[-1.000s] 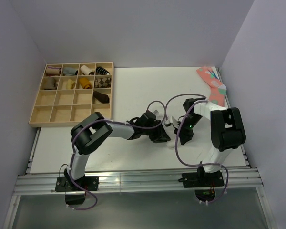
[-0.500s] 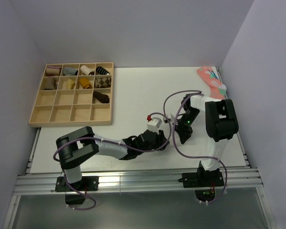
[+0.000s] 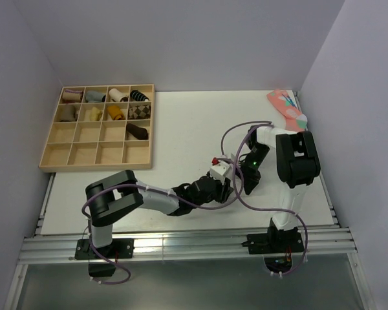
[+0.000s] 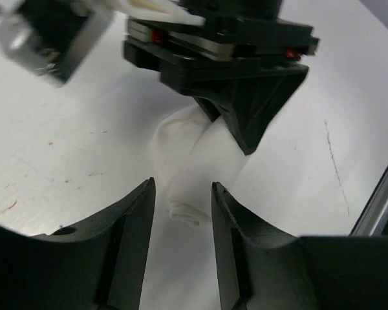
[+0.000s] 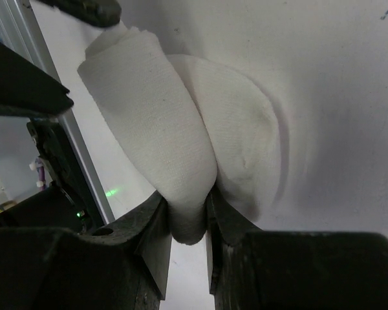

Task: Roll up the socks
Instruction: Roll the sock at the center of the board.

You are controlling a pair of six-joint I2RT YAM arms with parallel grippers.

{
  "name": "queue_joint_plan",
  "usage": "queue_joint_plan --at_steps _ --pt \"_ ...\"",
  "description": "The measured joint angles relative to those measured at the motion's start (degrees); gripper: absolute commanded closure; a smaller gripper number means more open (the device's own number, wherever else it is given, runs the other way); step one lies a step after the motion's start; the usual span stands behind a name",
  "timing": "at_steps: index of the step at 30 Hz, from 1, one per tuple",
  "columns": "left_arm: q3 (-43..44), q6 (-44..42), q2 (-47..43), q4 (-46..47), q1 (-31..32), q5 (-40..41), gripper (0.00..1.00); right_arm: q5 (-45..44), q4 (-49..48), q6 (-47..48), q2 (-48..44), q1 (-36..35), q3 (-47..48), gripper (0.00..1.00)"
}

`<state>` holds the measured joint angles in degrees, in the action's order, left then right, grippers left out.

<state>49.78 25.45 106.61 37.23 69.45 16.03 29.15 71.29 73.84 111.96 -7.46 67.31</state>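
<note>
The white socks (image 5: pixel 155 123) lie bunched on the table with one fold standing up. My right gripper (image 5: pixel 187 216) is shut on that fold, both pads pressing the fabric. In the left wrist view the socks (image 4: pixel 194 155) hang below the right gripper's black fingers (image 4: pixel 246 110). A loose sock end reaches down between the tips of my left gripper (image 4: pixel 182 194), which is open and touches nothing. From above, the left gripper (image 3: pixel 229 189) and the right gripper (image 3: pixel 246 188) meet tip to tip right of centre near the front, and they hide the socks there.
A wooden tray (image 3: pixel 97 154) with compartments stands at the back left, with several sock rolls in its far rows. A coral-pink dotted sock (image 3: pixel 288 115) lies at the back right corner. The metal rail (image 3: pixel 181 244) runs along the table's front edge.
The left arm has dropped its elbow and swung its wrist to the right towards the right gripper, its jaws opening a little. The right gripper has held its grip almost in place.
</note>
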Motion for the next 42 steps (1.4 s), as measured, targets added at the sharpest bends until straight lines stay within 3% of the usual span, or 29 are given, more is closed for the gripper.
queue_joint_plan --at_steps 8,20,25,30,33,42 --pt "4.11 -6.47 3.56 -0.59 0.00 -7.39 0.52 -0.11 0.94 -0.96 1.25 0.00 1.01 0.83" --pt "8.76 -9.70 8.66 -2.78 -0.66 -9.62 0.55 -0.48 1.40 -1.90 1.68 0.00 1.20 0.83" --pt "10.40 -9.46 9.90 -3.82 -1.46 -10.97 0.72 -0.59 1.33 -2.25 1.68 0.02 1.20 0.80" --pt "12.96 -8.85 10.56 -7.06 -1.62 -12.20 0.88 -1.07 1.29 -2.93 1.51 0.39 1.16 0.63" --pt "14.25 -8.13 10.78 -9.11 -1.79 -13.03 0.95 -0.98 1.09 -3.52 0.72 0.66 0.74 0.57" --pt "17.14 -4.55 11.43 -13.64 -2.93 -14.32 0.98 0.87 -3.52 -6.21 -3.43 3.41 0.50 0.50"
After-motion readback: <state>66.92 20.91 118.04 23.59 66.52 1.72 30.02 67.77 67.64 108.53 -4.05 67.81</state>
